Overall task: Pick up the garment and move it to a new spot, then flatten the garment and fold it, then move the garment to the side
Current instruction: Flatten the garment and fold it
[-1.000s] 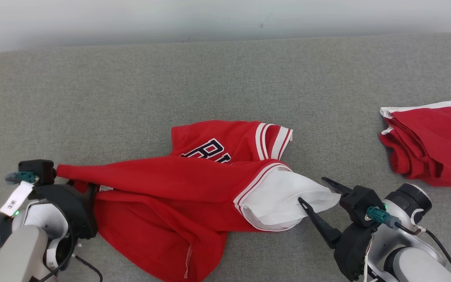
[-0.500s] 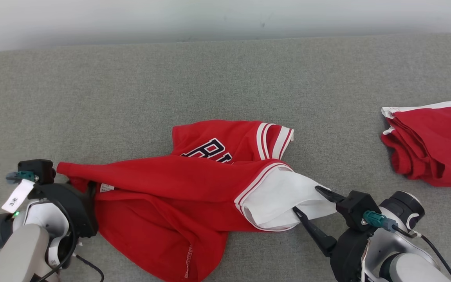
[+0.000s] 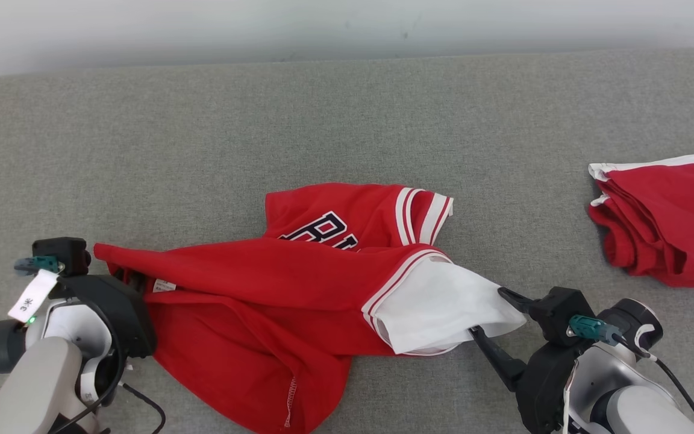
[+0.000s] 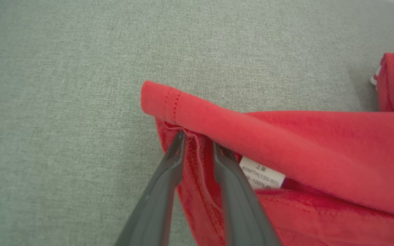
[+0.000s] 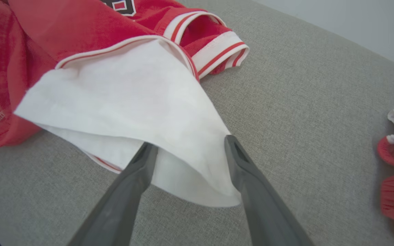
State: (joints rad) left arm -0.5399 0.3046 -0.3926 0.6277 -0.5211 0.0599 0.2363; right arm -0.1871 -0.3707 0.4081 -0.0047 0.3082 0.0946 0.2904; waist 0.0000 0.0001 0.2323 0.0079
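A red jersey (image 3: 275, 283) lies crumpled near the front middle of the grey bench (image 3: 202, 120). A fold covers half of its black lettering (image 3: 323, 232), so the word cannot be read. The left fingers (image 4: 165, 174) stand close together at the jersey's left end with a ridge of hem between them. Their tips are tucked under a rolled edge, and I cannot tell whether they pinch the cloth. Beside them a white care label (image 4: 262, 172) is partly hidden, its print only partly readable. The right fingers (image 5: 251, 177) are spread wide around the corner of the jersey's white panel (image 5: 121, 95), with 1 tip hidden beneath it. A folded red garment (image 3: 666, 217) sits well apart at the right, cut off by the picture's edge.
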